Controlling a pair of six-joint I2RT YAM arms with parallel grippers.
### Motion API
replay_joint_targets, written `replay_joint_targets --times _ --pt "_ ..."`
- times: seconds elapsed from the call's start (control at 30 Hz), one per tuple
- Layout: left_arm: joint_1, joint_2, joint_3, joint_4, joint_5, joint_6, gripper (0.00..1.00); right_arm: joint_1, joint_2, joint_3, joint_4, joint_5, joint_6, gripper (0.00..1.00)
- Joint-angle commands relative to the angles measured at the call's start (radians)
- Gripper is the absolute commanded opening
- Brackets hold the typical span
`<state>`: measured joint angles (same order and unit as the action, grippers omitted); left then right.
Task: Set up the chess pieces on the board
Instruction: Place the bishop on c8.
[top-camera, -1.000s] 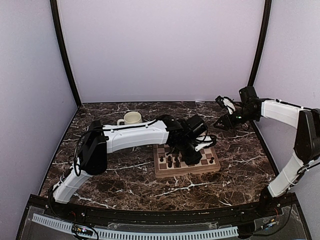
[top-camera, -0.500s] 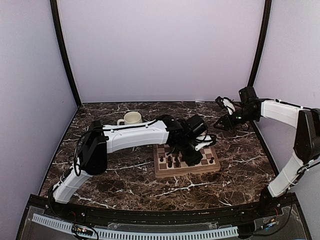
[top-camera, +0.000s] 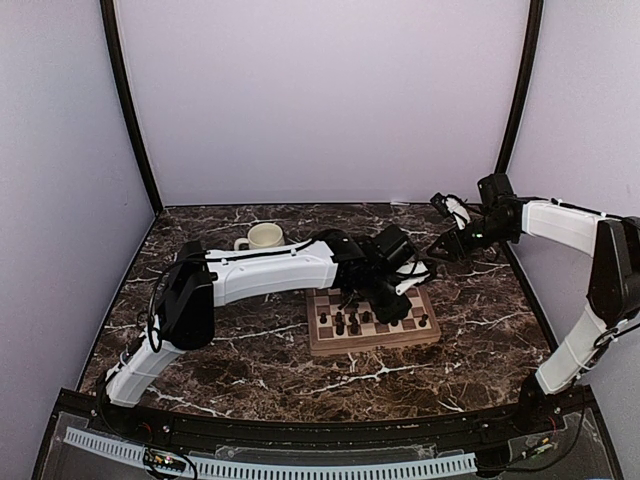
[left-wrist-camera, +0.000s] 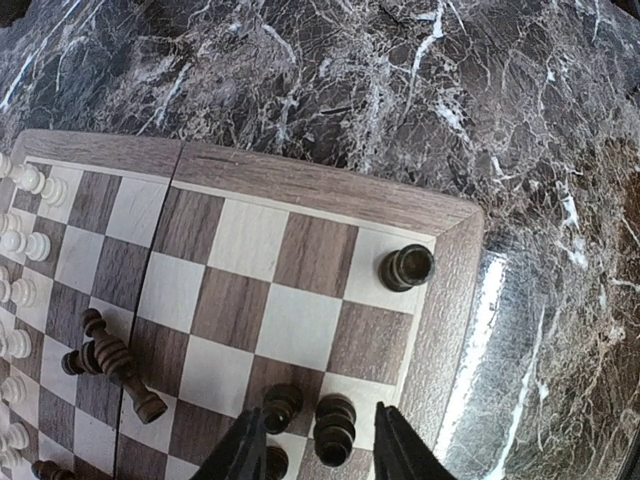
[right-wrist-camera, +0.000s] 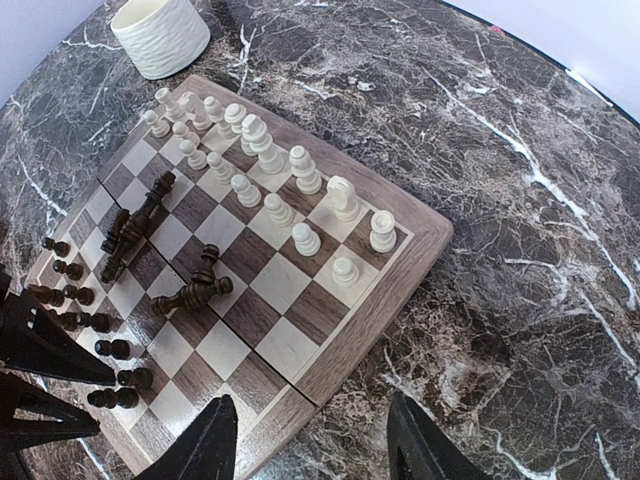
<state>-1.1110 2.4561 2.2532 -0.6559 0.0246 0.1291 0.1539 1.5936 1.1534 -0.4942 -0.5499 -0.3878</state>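
On the desk (right-wrist-camera: 520, 200): one board (right-wrist-camera: 280, 285), one mug (right-wrist-camera: 160, 35), two cream rows of chess pieces (right-wrist-camera: 305, 238); left jaws and right jaws parted, empty.

The left arm (top-camera: 270, 272) and right arm (top-camera: 560, 222) have glossy white tubular shells between bulky black joint housings (top-camera: 188, 305), with thin black cables (top-camera: 152, 325) looping alongside. The fingers (right-wrist-camera: 195, 450) are matte black wedges.
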Motion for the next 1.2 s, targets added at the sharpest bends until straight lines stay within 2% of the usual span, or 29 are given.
replay_joint_targets --times 0.0,0.23,0.47,1.07,1.17 --pt "-0.002 -0.010 0.009 0.020 0.016 -0.009 0.37 -0.002 0.008 -0.004 0.006 -0.015 -0.011 0.53" --pt "-0.002 -0.011 0.002 0.005 0.044 -0.007 0.28 -0.002 0.011 -0.003 0.003 -0.016 -0.010 0.53" --pt "-0.002 -0.010 -0.001 -0.013 0.067 -0.012 0.26 -0.002 0.012 -0.001 0.002 -0.018 -0.009 0.53" --pt "-0.003 -0.015 -0.011 -0.048 0.101 -0.025 0.22 -0.002 0.016 0.003 -0.003 -0.021 -0.008 0.53" --pt "-0.003 -0.016 -0.013 -0.038 0.085 -0.024 0.26 -0.002 0.016 0.003 -0.003 -0.020 -0.008 0.53"
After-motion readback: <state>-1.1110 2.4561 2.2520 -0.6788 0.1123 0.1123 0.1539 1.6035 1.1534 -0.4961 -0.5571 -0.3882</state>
